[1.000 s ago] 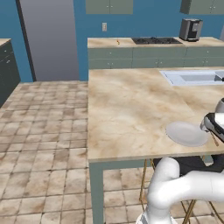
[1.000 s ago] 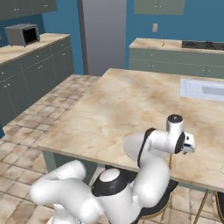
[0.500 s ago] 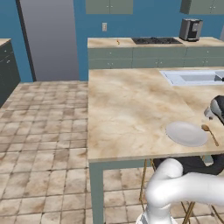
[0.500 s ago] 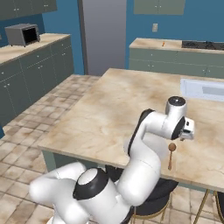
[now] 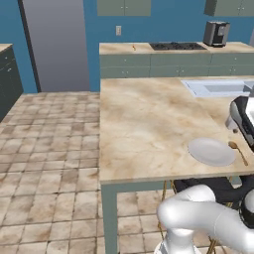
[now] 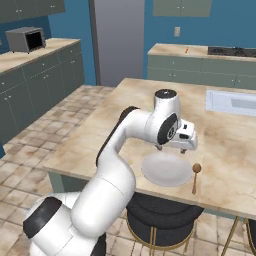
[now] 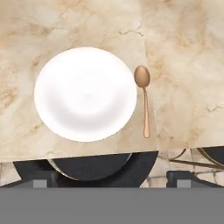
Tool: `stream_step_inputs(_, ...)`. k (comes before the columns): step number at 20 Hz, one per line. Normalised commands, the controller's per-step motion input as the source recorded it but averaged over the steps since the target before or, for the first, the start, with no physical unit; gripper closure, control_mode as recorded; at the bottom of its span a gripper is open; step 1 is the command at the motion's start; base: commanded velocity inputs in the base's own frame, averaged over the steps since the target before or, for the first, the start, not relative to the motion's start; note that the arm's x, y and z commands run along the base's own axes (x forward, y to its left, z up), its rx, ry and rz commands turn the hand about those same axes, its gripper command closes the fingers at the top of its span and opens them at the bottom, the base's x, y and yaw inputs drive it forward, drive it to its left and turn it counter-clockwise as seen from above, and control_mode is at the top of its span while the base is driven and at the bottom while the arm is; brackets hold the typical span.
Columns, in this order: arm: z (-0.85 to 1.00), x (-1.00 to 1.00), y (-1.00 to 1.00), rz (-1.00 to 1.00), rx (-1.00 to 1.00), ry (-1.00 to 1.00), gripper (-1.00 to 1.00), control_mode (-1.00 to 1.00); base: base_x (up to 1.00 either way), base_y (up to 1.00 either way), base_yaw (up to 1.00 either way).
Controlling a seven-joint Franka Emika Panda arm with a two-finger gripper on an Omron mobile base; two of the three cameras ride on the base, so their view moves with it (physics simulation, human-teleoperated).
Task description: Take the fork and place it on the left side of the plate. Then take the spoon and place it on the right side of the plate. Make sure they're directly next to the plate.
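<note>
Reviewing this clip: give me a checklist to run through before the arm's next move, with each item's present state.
1. Small brown wooden-looking spoon on the right of the flat round pale plate: ok, it lies close beside the rim.
2. Gripper open and holding nothing: ok.
3. Gripper above the utensils, touching neither: ok.
4. Bright-orange fork at the plate's left: not ok; a small orange thing lies on the back counter, too small to tell what it is.
5. Plate fully on the marble counter: ok, though near its front edge.
</note>
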Motion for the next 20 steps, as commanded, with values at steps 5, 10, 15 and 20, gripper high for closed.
stream_step_inputs(5,0.1,-0.77,1.0,0.0,-0.13,0.0,-1.0,-1.0,0.0,0.0,0.0)
stream_step_inputs(10,0.03,-0.52,1.0,0.0,-0.09,0.0,-1.0,-1.0,0.0,0.0,0.0)
stream_step_inputs(15,0.0,-0.06,0.92,0.0,0.0,0.03,-1.0,-1.0,0.0,0.0,0.0)
stream_step_inputs(20,0.0,0.01,0.17,0.01,0.05,0.05,-1.0,-1.0,0.0,0.0,0.0)
